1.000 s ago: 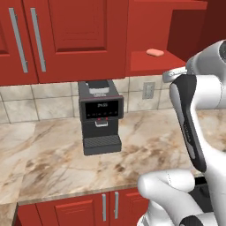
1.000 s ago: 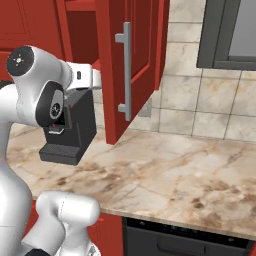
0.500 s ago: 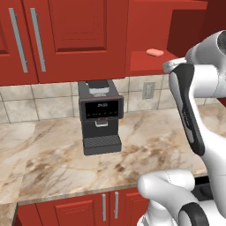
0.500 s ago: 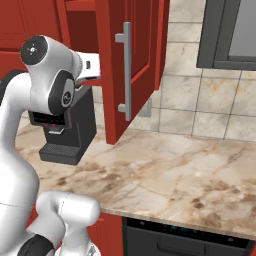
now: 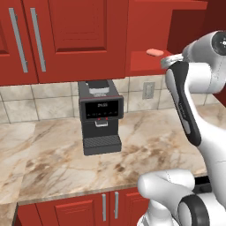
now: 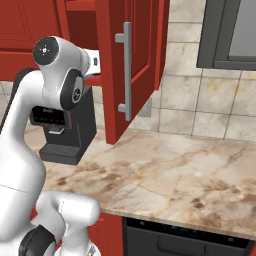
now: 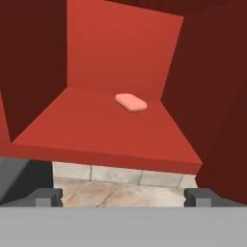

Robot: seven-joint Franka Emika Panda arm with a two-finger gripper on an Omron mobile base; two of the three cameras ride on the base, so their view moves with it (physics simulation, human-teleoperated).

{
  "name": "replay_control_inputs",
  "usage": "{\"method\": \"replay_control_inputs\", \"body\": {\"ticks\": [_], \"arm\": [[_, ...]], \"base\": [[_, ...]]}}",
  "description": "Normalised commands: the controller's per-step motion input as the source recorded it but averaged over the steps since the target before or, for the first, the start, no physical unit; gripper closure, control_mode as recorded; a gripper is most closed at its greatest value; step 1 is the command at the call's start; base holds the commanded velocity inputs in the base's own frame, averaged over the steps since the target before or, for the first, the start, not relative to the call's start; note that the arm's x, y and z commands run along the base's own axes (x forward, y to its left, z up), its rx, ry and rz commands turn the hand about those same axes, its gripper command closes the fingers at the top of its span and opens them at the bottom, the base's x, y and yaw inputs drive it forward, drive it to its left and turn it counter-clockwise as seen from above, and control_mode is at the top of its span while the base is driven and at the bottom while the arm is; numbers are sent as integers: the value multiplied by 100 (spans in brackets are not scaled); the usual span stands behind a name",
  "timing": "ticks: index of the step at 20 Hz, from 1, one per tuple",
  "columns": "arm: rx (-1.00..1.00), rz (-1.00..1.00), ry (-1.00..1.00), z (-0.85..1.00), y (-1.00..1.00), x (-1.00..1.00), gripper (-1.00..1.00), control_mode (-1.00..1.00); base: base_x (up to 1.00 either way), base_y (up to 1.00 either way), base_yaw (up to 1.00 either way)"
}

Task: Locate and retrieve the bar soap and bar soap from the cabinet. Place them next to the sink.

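With your gripper (image 7: pixel 123 197) spread wide and empty just outside the open cabinet (image 7: pixel 106 130), you should go straight in above the shelf toward the salmon-pink bar soap (image 7: pixel 131 102) lying near the back wall, then lower so the fingertips (image 7: pixel 47 197) straddle its narrow sides.

- A black coffee machine (image 5: pixel 100 117) stands upright on the marble table (image 5: pixel 53 163), against the tiled backsplash (image 5: pixel 26 103)
- A wall outlet (image 5: pixel 148 90) sits on the tiles right of the machine
- Closed red wall cabinets with silver handles (image 5: pixel 37 39) hang above the table
- A dark appliance front (image 6: pixel 190 240) sits below the table edge
- A dark-framed window (image 6: pixel 230 32) is set in the tiled wall
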Motion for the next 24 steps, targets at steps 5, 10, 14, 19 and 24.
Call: {"method": "replay_control_inputs", "body": {"ticks": [5, 10, 14, 19, 24], "arm": [[-1, -3, 9, 7, 5, 32, -100, -100], [-1, -2, 15, 12, 0, 42, -100, -100], [0, 0, 0, 1, -1, 41, -100, -100], [0, 2, -10, -1, 0, 33, -100, -100], [0, 1, -7, -1, 0, 29, -100, -100]], "base": [[0, 0, 0], [0, 0, 0], [0, 0, 0], [0, 0, 0], [0, 0, 0]]}}
